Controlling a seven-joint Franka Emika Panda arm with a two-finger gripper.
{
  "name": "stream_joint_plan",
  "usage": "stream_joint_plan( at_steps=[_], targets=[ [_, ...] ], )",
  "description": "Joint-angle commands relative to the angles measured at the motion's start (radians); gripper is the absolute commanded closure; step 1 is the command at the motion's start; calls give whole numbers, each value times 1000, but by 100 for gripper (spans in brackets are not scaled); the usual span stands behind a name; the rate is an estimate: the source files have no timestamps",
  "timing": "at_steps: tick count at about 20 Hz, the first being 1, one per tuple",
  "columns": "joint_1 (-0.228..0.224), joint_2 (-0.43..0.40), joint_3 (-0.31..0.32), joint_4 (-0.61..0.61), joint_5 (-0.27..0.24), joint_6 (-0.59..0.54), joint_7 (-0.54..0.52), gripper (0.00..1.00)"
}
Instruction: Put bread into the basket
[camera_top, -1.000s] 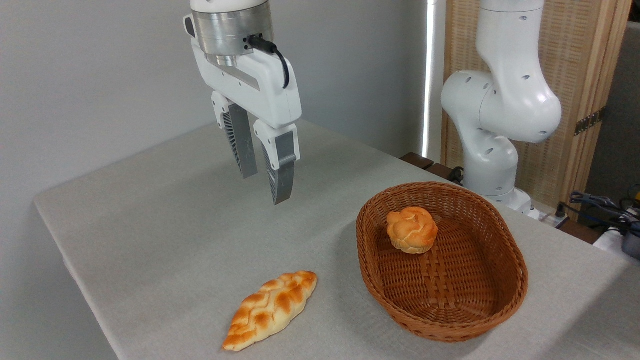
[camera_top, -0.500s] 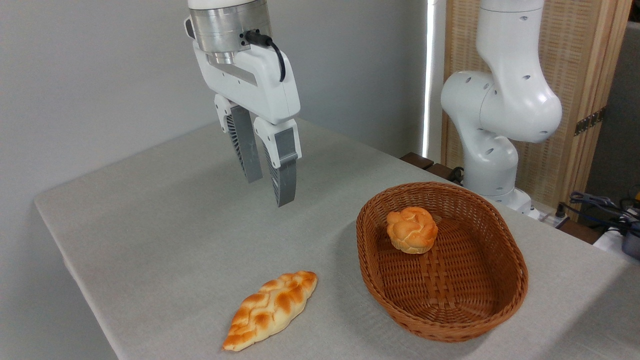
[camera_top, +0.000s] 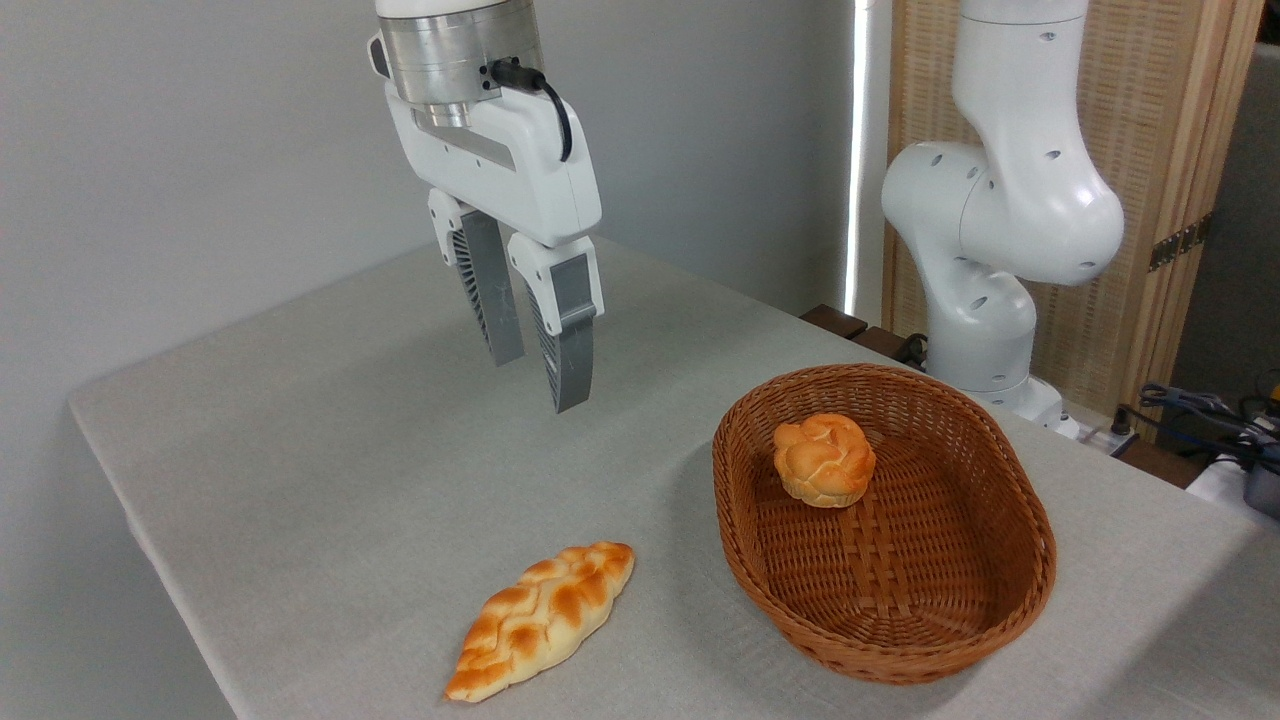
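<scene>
The bread (camera_top: 823, 459), a small round golden bun with a knotted top, lies inside the basket (camera_top: 1010, 600) near its far end. The basket is a large oval reddish-brown wicker one on the right part of the table. My gripper (camera_top: 540, 382) hangs in the air well to the left of the basket, above the table. Its two grey fingers (camera_top: 570, 340) point down with a wide gap between them and nothing held.
A longer braided loaf (camera_top: 540, 618) lies on the grey tablecloth (camera_top: 330, 450) near the front edge, left of the basket. The white arm base (camera_top: 985, 250) stands behind the basket at the right. Cables (camera_top: 1200, 410) lie at the far right.
The gripper barely moved over the last second. The bread, basket and loaf have not moved.
</scene>
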Motion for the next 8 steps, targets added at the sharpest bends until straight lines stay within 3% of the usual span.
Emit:
stream_joint_plan(
  at_steps=[1,8],
  targets=[
    [9,10,-7,23,-25,-19,-18,0],
    [9,8,1,23,-28,-19,-12,0]
  ],
)
